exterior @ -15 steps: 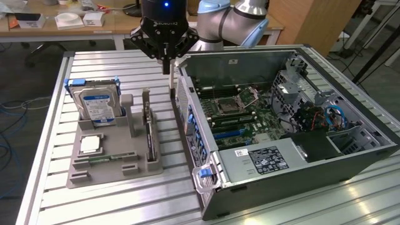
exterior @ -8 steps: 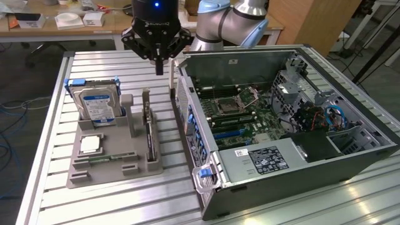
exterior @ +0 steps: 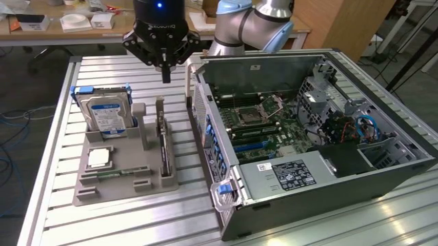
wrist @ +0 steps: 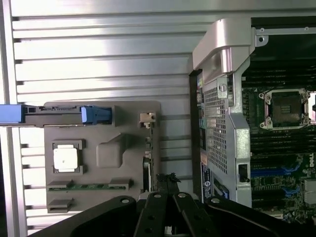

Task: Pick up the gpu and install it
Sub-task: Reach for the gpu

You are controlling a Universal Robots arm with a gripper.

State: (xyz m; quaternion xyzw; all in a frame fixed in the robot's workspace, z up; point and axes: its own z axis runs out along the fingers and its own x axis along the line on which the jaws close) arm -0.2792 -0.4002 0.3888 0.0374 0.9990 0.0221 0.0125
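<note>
The hand [exterior: 165,77] hangs above the slatted metal bench [exterior: 123,220], its 2 fingers pressed together at the tips and holding nothing. In the exterior view it sits over the far end of the grey holder [exterior: 120,192], near the gap between that holder and the open computer case [exterior: 329,169]. The gpu [exterior: 163,143] stands on edge in a slot along the side of the holder nearest the case, untouched and well below the fingertips. On the same holder, a hard drive [exterior: 106,115] with a blue label stands upright at the far end, a square silver processor [exterior: 99,158] lies flat in the middle, and a narrow green memory stick [exterior: 113,174] lies just beside it. The case lies on its side to the exterior view's right, its motherboard [exterior: 263,125] exposed. In the wrist view the closed hand [wrist: 167,178] appears just beside the edge-on gpu [wrist: 146,168], with the holder [wrist: 108,153], the bench [wrist: 98,59] and the case wall [wrist: 227,123] around it.
</note>
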